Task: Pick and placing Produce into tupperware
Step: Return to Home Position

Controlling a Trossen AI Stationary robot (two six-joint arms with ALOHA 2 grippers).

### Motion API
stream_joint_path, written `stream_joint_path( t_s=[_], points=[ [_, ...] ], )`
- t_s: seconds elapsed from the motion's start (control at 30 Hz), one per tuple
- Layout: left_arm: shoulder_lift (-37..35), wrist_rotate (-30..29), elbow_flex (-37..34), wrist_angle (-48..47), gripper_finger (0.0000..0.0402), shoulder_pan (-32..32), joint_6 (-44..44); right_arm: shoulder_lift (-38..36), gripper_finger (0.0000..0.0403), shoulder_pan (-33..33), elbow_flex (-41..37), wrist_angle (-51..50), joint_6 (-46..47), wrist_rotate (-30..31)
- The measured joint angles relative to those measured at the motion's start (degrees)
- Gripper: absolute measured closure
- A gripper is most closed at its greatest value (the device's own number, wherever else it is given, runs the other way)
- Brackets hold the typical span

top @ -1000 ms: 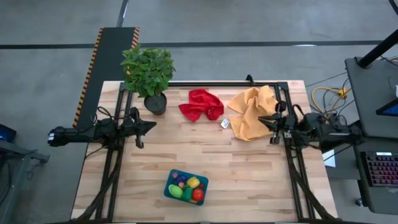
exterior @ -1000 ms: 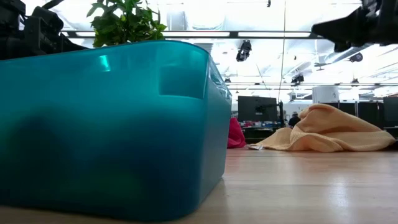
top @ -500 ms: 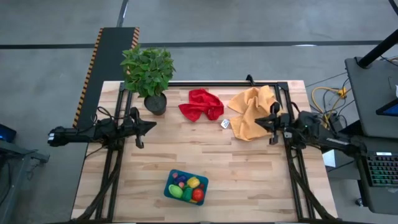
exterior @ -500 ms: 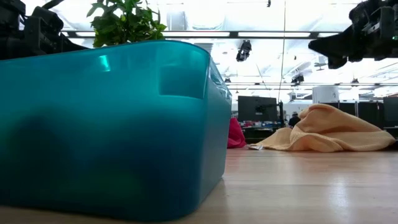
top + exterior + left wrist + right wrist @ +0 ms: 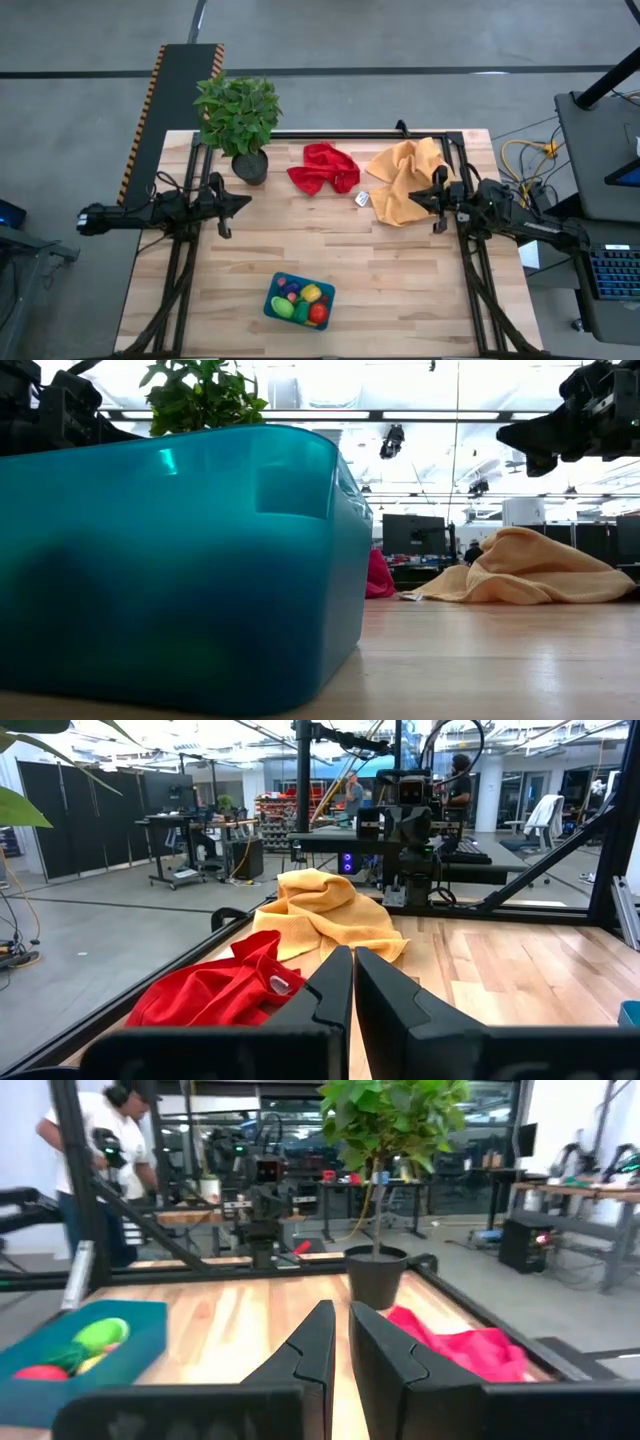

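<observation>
The teal tupperware (image 5: 299,300) stands near the table's near edge, a little left of centre, and fills the left of the low view (image 5: 180,560). Inside it lie produce pieces in red (image 5: 318,312), yellow (image 5: 311,294), green (image 5: 283,308) and purple. My left gripper (image 5: 246,203) hovers shut over the table's left side, pointing right (image 5: 352,952). My right gripper (image 5: 420,197) hovers shut over the right side, above the yellow cloth's edge, pointing left (image 5: 342,1308). Neither is near the tupperware (image 5: 90,1345).
A potted plant (image 5: 238,120) stands at the far left corner. A red cloth (image 5: 322,167) and a yellow cloth (image 5: 405,180) lie crumpled along the far edge, with a small white tag (image 5: 362,199) between them. A person (image 5: 105,1160) stands beyond the table.
My right gripper has sunk a little, and its arm has swung slightly, the rear of the arm moving toward the near edge. It stays shut. The left arm and the tupperware have kept still.
</observation>
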Motion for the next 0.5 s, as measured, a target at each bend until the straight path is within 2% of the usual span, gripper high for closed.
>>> stream_joint_path(
  t_s=[0.13,0.2,0.33,0.5],
  points=[
    [0.0,0.0,0.0,0.0,0.0402,0.0,-0.2,0.0,0.0376,0.2,-0.2,0.2,2.6,-4.1],
    [0.0,0.0,0.0,0.1,0.0402,0.0,-0.2,0.0,0.0376,0.9,-0.2,0.2,3.2,-4.2],
    [0.0,0.0,0.0,0.1,0.0402,0.0,-0.2,0.0,0.0381,3.3,-0.2,0.2,3.7,-2.2],
    [0.0,0.0,0.0,0.2,0.0402,0.0,-0.2,0.0,0.0393,8.8,-0.7,-0.6,2.5,3.6]
  ],
)
